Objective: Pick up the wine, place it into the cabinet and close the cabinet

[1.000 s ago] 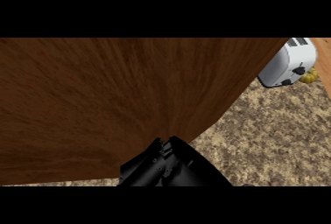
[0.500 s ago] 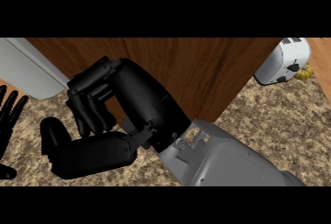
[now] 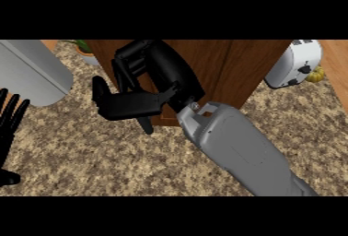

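Two hands were visible. The right hand (image 3: 146,87) was in front of the wooden cabinet (image 3: 231,69), its fingers curled and enclosing nothing visible. The left hand (image 3: 10,122) rested at the left edge, fingers straight, partly cut off. One toaster (image 3: 292,62) stood on the counter (image 3: 102,156). One grey appliance (image 3: 31,73) was cropped. The wine was not visible; the cabinet interior was hidden.
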{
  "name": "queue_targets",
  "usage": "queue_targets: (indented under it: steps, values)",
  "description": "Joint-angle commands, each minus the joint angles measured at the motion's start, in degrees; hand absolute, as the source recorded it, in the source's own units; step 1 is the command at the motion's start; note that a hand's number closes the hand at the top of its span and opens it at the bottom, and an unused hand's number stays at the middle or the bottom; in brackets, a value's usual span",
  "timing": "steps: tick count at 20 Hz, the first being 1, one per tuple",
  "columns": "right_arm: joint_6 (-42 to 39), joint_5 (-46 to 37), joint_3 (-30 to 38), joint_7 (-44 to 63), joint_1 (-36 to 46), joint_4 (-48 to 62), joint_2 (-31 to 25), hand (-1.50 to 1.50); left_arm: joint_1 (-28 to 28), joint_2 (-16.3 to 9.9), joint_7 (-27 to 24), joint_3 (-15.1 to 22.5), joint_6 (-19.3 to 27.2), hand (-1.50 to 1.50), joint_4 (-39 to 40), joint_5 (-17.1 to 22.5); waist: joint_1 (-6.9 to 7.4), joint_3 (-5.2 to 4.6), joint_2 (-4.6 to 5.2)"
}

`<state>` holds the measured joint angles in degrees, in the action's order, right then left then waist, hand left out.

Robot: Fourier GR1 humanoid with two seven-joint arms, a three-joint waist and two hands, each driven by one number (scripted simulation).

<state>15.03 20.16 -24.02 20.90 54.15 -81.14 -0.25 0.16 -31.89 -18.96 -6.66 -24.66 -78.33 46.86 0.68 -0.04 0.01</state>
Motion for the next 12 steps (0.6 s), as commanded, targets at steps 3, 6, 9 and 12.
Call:
queue_targets:
  steps: [3,6,9,12]
  values:
    - [-6.06,-2.12,3.76,-7.24,-1.71,9.51,-0.14,1.50,2.79,-0.09,1.20,-2.35,-2.06,-1.50,-1.55,0.81,0.25,0.04,0.10]
    - [-8.69,-1.25,7.39,-9.90,2.01,14.82,-0.89,1.50,-1.57,0.79,1.07,-1.53,-2.19,-1.50,2.59,-0.38,0.14,0.00,0.40]
    - [-11.29,-0.90,9.13,-10.92,2.36,17.17,-4.27,1.50,-0.21,-1.02,2.00,-2.85,-3.65,-1.50,0.38,1.46,0.95,0.02,0.49]
    - [-12.32,-2.55,8.01,-12.84,0.93,17.25,-5.20,1.50,0.71,0.06,1.08,-2.02,-4.51,-1.50,1.09,0.00,0.71,0.01,0.42]
